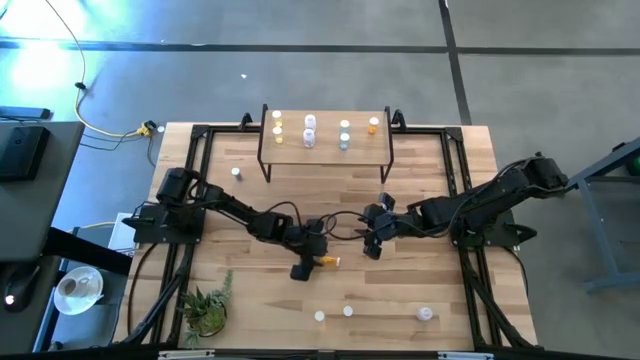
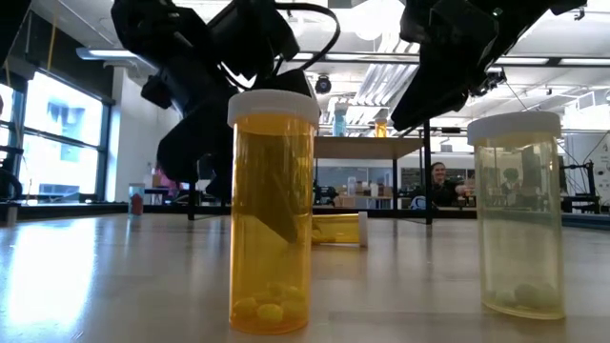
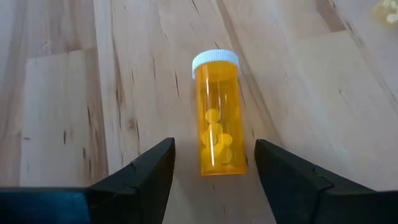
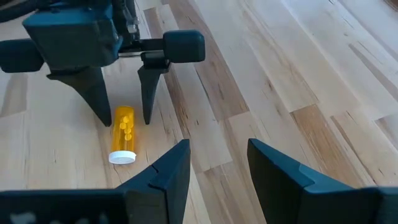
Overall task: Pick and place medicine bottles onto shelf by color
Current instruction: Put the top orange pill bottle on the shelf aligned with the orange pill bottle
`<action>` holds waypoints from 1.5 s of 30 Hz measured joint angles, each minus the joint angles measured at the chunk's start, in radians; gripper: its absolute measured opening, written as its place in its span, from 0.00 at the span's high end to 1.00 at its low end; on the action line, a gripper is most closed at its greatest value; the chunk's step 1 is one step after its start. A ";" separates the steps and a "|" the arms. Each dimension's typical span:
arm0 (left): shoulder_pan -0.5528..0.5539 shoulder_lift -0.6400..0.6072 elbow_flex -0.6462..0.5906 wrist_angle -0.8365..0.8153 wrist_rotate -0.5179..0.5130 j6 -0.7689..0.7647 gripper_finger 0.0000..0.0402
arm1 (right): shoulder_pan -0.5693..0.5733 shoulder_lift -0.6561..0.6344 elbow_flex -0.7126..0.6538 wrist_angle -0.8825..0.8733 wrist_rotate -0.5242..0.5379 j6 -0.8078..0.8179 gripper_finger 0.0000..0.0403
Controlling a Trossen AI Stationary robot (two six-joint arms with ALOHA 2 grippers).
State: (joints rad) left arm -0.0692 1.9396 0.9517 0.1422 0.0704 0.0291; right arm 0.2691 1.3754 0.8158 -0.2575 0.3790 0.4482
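Note:
An orange medicine bottle with a white cap lies on its side on the table near the middle. My left gripper is open and low over it. Its fingers stand on either side of the bottle's base end without touching, as the right wrist view also shows. My right gripper is open and empty, a little right of the bottle and above the table. The shelf stands at the far middle with several bottles on its board.
An orange bottle and a pale bottle stand upright near the table's front edge, along with a third. A lone bottle stands far left. A small plant sits at the front left corner.

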 joint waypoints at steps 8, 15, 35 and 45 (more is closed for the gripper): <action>0.000 0.000 0.000 0.004 -0.004 -0.004 0.59 | 0.000 0.000 0.000 0.000 0.000 -0.001 0.62; 0.003 0.000 0.000 0.007 -0.003 -0.019 0.76 | 0.002 -0.045 0.000 0.000 -0.025 0.016 0.62; 0.108 -0.059 -0.002 0.182 0.009 0.017 0.77 | 0.006 -0.337 0.000 0.005 -0.035 -0.040 0.62; 0.149 -0.088 -0.002 0.470 0.016 0.026 0.77 | 0.006 -0.354 0.000 0.118 -0.012 -0.229 0.62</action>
State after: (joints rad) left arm 0.0795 1.8515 0.9501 0.6119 0.0864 0.0555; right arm 0.2749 1.0213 0.8162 -0.1391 0.3672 0.2189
